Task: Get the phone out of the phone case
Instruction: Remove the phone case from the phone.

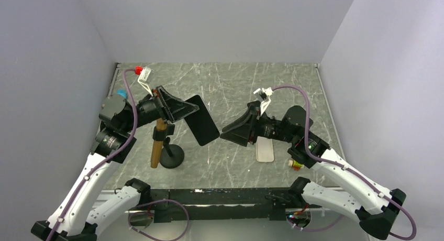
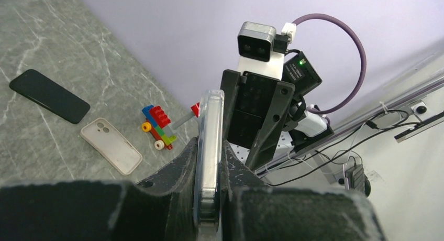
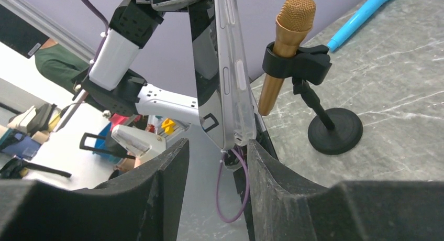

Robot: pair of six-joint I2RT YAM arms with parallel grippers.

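My left gripper [image 1: 180, 109] is shut on a black phone [image 1: 201, 120] in a clear case and holds it above the table. In the left wrist view the cased phone [image 2: 210, 120] stands edge-on, pinched across both faces between my left gripper [image 2: 209, 146] fingers. My right gripper [image 1: 226, 132] is open at the phone's free end. In the right wrist view the phone's silver edge and clear case [image 3: 230, 78] hang down between the open fingers of my right gripper [image 3: 217, 144]. The case corner is close to the right-hand finger [image 3: 262, 162] and apart from the left one.
A gold microphone [image 1: 157, 141] on a black stand [image 1: 171, 157] is just below the left gripper; it also shows in the right wrist view [image 3: 293, 47]. An empty white case [image 1: 265, 149], a brick toy [image 1: 296, 164] and a second black phone [image 2: 50, 96] lie on the table.
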